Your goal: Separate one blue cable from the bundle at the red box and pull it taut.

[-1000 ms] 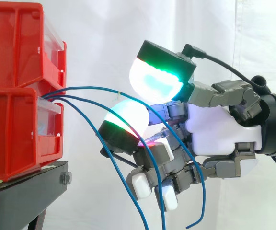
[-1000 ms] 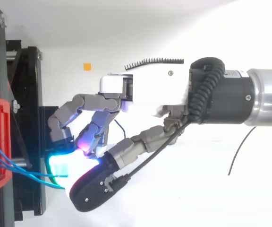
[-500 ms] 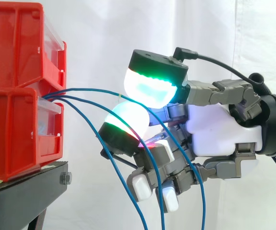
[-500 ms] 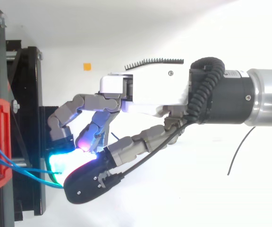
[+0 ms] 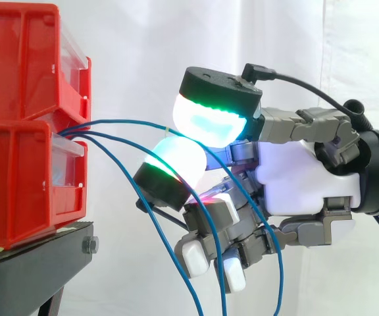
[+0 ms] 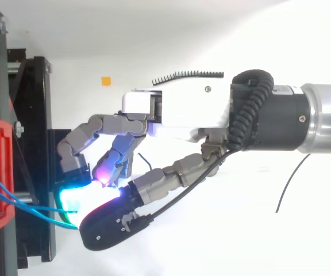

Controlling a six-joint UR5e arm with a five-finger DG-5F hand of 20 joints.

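My robot hand (image 5: 301, 178), fingers curled, pinches the top blue cable (image 5: 130, 121) between two glowing pads (image 5: 209, 122) near the red box (image 5: 25, 164), above the slack other cables (image 5: 94, 133); next, I judge, comes a steady pull away to tauten it.

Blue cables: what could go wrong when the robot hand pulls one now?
The top blue cable sits near the edge of the hand's glowing pads, so it might slip out when pulled. The other two blue cables run past the curled lower fingers, so they could snag and get dragged along too.
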